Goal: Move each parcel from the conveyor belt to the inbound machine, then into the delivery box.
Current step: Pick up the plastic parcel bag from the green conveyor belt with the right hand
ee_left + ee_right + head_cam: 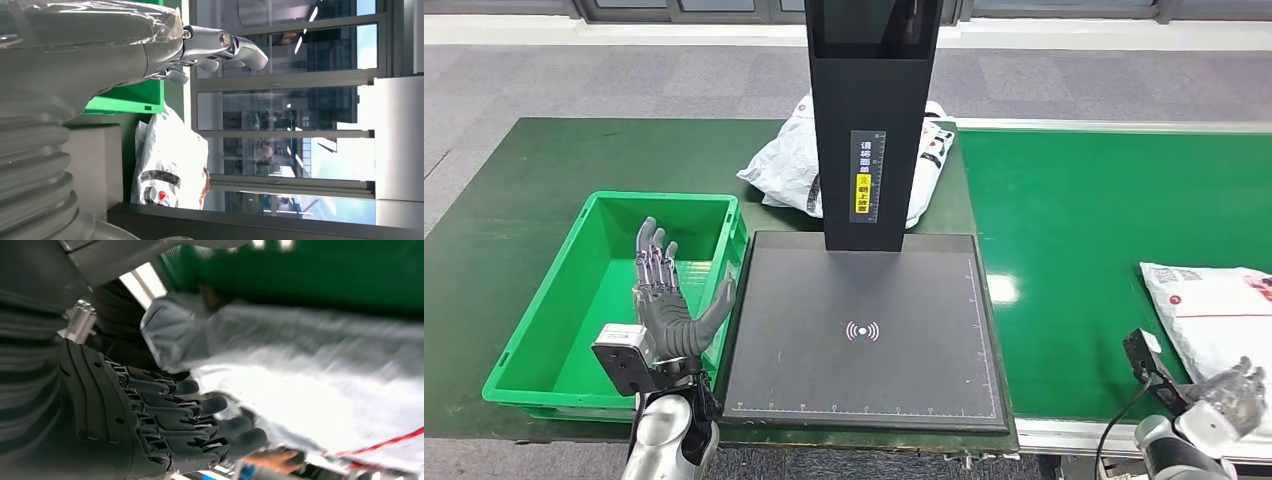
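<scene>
A white parcel with red and black print lies on the bright green conveyor belt at the far right. My right hand is at its near edge, fingers nearly straight and nothing gripped. In the right wrist view the dark fingers reach toward the blurred parcel; whether they touch it is unclear. My left hand is raised and open, fingers spread, over the inside of the green delivery box. The black inbound machine's platform lies bare in the middle.
The machine's black column rises behind the platform. A second white parcel lies behind it on the dark green table, also the parcel in the left wrist view. The box holds nothing. Grey floor lies beyond.
</scene>
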Robot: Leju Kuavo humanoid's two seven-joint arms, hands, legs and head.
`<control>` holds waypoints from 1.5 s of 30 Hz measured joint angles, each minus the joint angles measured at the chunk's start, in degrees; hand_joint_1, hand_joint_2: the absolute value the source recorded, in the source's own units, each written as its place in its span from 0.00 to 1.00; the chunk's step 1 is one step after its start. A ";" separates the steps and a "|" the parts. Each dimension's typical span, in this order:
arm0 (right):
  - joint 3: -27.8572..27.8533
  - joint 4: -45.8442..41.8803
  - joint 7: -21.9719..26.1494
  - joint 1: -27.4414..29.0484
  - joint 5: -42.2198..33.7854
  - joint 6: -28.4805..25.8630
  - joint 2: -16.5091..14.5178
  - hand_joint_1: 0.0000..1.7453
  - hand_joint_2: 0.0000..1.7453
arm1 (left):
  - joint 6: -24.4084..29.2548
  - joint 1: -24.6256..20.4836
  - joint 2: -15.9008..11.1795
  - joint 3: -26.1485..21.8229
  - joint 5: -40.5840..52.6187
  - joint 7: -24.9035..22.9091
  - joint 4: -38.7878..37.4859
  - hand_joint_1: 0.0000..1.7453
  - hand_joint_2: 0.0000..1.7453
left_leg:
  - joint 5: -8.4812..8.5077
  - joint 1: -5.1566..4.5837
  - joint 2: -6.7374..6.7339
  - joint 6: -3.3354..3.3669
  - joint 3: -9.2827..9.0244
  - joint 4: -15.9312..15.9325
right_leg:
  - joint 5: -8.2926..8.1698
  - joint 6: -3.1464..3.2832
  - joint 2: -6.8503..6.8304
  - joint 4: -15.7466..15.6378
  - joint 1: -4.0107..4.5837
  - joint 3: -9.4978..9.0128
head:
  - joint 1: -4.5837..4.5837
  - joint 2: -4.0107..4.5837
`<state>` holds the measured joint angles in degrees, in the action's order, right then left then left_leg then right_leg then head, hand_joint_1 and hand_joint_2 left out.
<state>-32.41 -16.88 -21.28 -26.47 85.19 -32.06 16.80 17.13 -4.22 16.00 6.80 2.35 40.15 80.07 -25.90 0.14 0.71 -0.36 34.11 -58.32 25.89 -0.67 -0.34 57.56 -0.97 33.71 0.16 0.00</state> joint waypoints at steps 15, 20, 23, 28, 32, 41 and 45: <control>-0.20 0.60 -2.75 -0.61 1.68 8.62 -0.01 1.00 1.00 | 0.02 0.22 0.00 -0.73 0.07 0.00 0.60 0.00 1.00 | 0.00 0.00 0.01 0.00 0.00 0.00 | 0.00 -0.01 0.00 0.00 0.00 -0.01 | 0.01 0.01; -0.20 0.68 -3.97 -0.77 1.93 10.37 0.01 1.00 1.00 | 0.15 0.26 0.00 -0.89 0.08 0.00 0.60 0.00 1.00 | 0.00 0.00 0.01 0.00 0.00 0.00 | -0.01 -0.01 -0.01 0.00 0.00 -0.02 | 0.01 0.00; -0.19 0.68 -4.39 -0.97 2.02 10.74 0.02 1.00 1.00 | 0.16 0.27 0.00 -0.91 0.08 0.00 0.60 0.00 1.00 | 0.00 0.00 0.01 0.00 -0.01 0.00 | -0.01 -0.01 -0.01 0.00 0.00 -0.01 | 0.01 0.00; -0.20 0.68 -5.99 -1.51 2.19 12.13 0.03 1.00 1.00 | 0.16 0.26 0.00 -0.92 0.08 0.00 0.55 0.00 1.00 | 0.00 0.00 0.01 0.00 0.00 0.00 | 0.00 -0.01 0.00 0.00 0.01 0.00 | 0.02 0.01; -0.20 0.68 -6.30 -1.63 2.21 12.46 0.03 1.00 1.00 | 0.16 0.26 0.00 -0.95 0.04 0.00 0.48 0.00 1.00 | 0.00 0.00 0.02 0.00 0.00 0.00 | 0.00 -0.01 -0.01 0.00 0.01 -0.01 | 0.01 0.01; -0.13 -0.80 11.47 -6.32 1.46 2.82 -3.34 1.00 1.00 | 0.80 0.23 0.02 -0.97 -0.73 0.00 0.20 0.00 1.00 | 0.01 0.01 -0.20 -0.03 0.35 0.03 | -0.03 0.02 0.23 0.04 0.02 0.00 | 0.00 0.01; 0.19 -3.95 24.82 -9.55 -0.55 1.28 -9.02 1.00 1.00 | 0.86 0.07 0.03 -0.97 -0.90 0.00 -0.75 0.00 1.00 | 0.14 0.08 -0.39 -0.19 -0.11 0.03 | -0.18 0.13 0.45 0.05 0.11 0.12 | 0.01 0.01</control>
<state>-32.23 -20.83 3.54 -36.02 84.64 -30.78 7.78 17.99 -4.14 16.03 5.84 1.45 40.15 79.32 -25.75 0.22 0.31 -0.56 34.01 -58.29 25.71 -0.54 0.11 57.61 -0.85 33.82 0.17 0.01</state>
